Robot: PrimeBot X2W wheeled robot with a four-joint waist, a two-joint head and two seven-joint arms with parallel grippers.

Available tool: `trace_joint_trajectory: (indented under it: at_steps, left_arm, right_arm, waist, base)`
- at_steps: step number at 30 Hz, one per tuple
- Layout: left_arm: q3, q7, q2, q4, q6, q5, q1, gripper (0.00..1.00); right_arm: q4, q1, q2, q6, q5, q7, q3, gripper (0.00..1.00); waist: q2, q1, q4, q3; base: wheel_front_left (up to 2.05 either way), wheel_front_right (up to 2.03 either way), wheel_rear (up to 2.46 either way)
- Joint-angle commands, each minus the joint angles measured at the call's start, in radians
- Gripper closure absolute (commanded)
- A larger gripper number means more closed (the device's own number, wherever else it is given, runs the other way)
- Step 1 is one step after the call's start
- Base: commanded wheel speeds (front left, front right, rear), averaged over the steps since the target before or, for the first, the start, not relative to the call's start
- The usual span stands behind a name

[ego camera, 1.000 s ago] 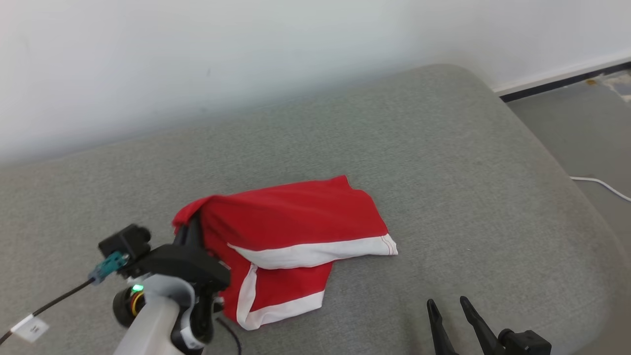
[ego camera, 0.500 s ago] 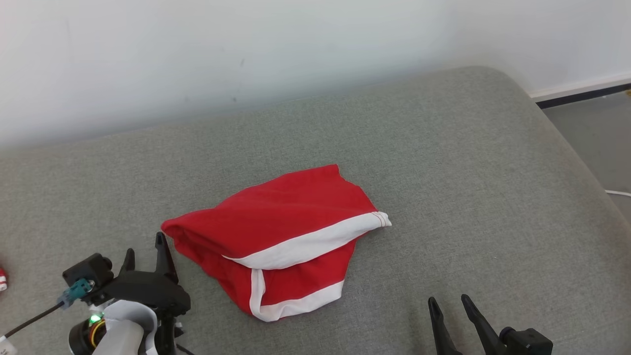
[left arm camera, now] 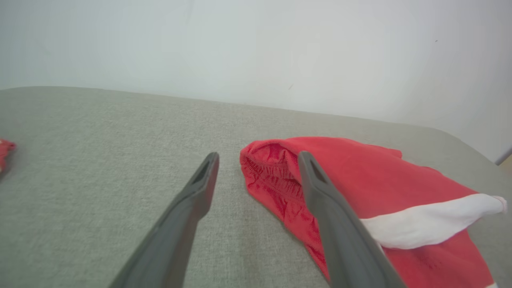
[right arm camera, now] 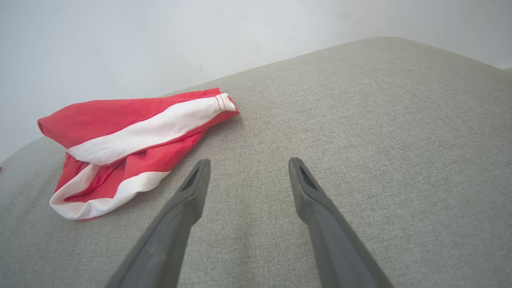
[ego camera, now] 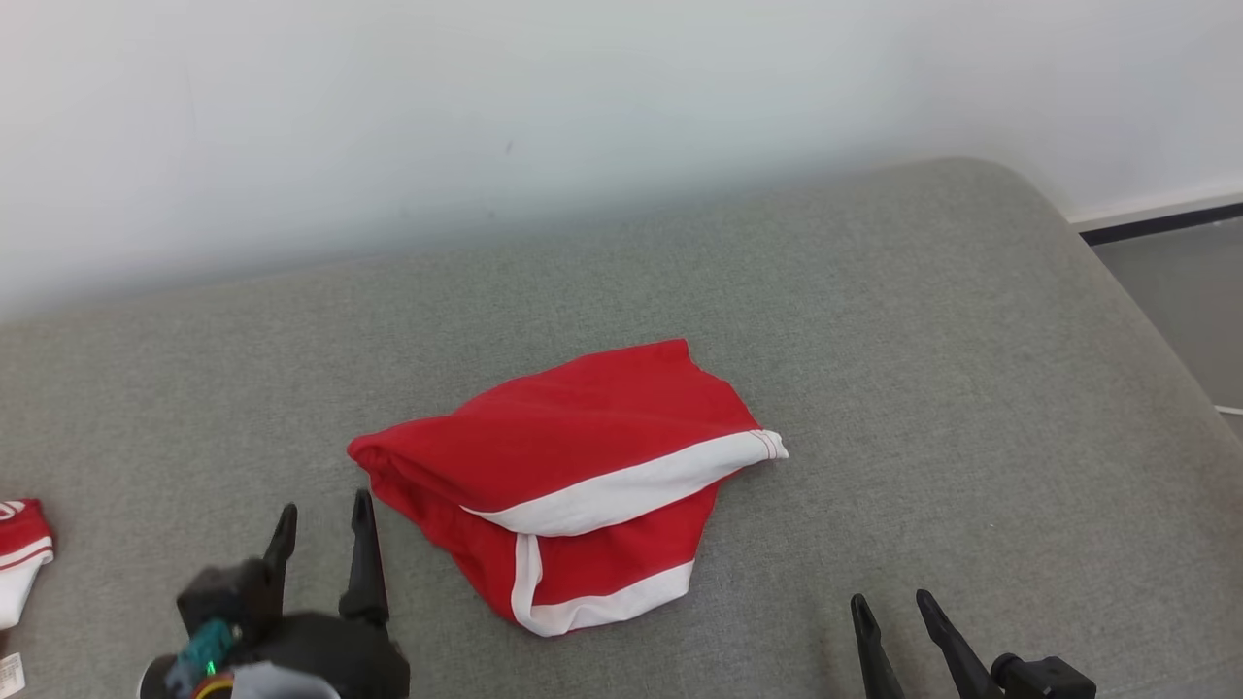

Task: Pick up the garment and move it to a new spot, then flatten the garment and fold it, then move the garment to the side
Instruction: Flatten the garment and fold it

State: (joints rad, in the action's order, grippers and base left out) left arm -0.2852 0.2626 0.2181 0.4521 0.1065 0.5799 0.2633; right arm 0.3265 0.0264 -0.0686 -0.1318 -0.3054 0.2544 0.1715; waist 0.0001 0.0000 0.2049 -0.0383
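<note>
Grey woven fabric cushion (ego camera: 923,340) is carrying a crumpled red garment with white trim (ego camera: 583,456) near its middle. Left gripper (ego camera: 325,500) is hovering over the cushion's near-left part, fingers spread wide, holding nothing; right gripper (ego camera: 889,596) is hanging over its near-right part, equally spread and empty.

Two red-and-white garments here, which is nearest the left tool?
The crumpled red, white-trimmed garment at centre, beside the left tool; the other garment lies at the far left edge.
</note>
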Motion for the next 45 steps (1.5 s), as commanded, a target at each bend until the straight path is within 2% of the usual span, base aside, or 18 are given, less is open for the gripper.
trace_joint_trajectory:
  at_steps: [1,7,15,24,34,38,45]
  left_arm:
    - [0.011,0.003,0.000,-0.037,0.006,-0.034,-0.043,0.00]
    - [0.066,0.003,-0.022,-0.199,-0.005,-0.176,-0.197,0.00]
    - [0.058,0.003,-0.061,-0.166,-0.061,-0.244,-0.259,0.00]
    - [0.006,-0.013,-0.087,-0.025,-0.118,-0.269,-0.149,0.00]
    - [-0.025,-0.154,-0.072,0.113,-0.127,-0.281,0.011,0.00]
    - [-0.011,-0.184,-0.052,0.165,-0.113,-0.277,0.066,0.00]
    - [0.025,-0.203,-0.047,0.225,-0.137,-0.222,0.136,0.00]
  right_arm:
    - [0.000,0.010,0.000,0.002,-0.002,-0.001,-0.004,0.00]
    - [-0.004,0.018,0.001,0.002,-0.001,0.000,-0.010,0.00]
    - [0.002,0.012,0.001,0.002,-0.005,0.000,-0.002,0.00]
    - [0.006,0.001,0.001,0.002,-0.010,-0.002,0.012,0.00]
    - [0.010,-0.008,0.004,0.002,-0.015,0.002,0.015,0.00]
    - [0.009,-0.013,0.005,0.002,-0.017,0.005,0.020,0.00]
    - [0.011,-0.022,0.005,0.002,-0.017,0.008,0.021,0.00]
  waist:
    - [-0.0001,0.0000,-0.008,0.008]
    - [-0.0001,0.0000,-0.031,0.021]
    - [-0.0001,0.0000,-0.047,0.030]
    - [-0.0001,0.0000,-0.005,0.026]
    - [-0.0001,0.0000,0.077,0.000]
    - [-0.0001,0.0000,0.100,-0.017]
    - [-0.0001,0.0000,0.120,-0.036]
  base:
    - [0.00,0.00,0.00]
    - [0.00,0.00,0.00]
    - [0.00,0.00,0.00]
    - [0.00,0.00,0.00]
    - [0.00,0.00,0.00]
    - [0.00,0.00,0.00]
    - [0.00,0.00,0.00]
